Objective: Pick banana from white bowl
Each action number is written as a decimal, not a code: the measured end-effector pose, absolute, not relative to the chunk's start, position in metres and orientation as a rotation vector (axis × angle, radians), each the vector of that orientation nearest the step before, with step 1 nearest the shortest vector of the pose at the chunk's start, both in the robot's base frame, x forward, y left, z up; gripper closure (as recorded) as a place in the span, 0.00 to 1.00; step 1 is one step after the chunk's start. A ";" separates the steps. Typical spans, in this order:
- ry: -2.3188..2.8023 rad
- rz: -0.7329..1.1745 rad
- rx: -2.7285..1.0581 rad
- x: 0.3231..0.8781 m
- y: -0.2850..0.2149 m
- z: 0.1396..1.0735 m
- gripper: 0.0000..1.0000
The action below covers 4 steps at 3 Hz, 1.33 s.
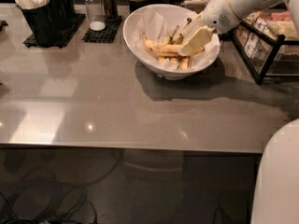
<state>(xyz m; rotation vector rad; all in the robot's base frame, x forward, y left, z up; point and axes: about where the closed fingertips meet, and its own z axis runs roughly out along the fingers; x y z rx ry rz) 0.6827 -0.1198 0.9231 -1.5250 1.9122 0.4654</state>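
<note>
The white bowl stands at the back middle of the grey counter, lined with crinkled white paper. The banana, long, yellow and speckled, lies across the bowl on top of other shorter bananas. My gripper reaches in from the upper right and is down inside the bowl at the banana's right end. Its cream fingers stand apart on either side of the banana. I cannot tell whether they touch it.
Black cup holders with utensils and shakers on a black mat stand at the back left. A black wire rack with packets stands right of the bowl. My white body fills the bottom right.
</note>
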 end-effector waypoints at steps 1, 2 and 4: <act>1.906 0.446 -1.536 0.701 -0.111 0.914 0.37; 1.926 0.442 -1.543 0.711 -0.108 0.899 0.38; 1.997 0.489 -1.526 0.719 -0.112 0.862 0.42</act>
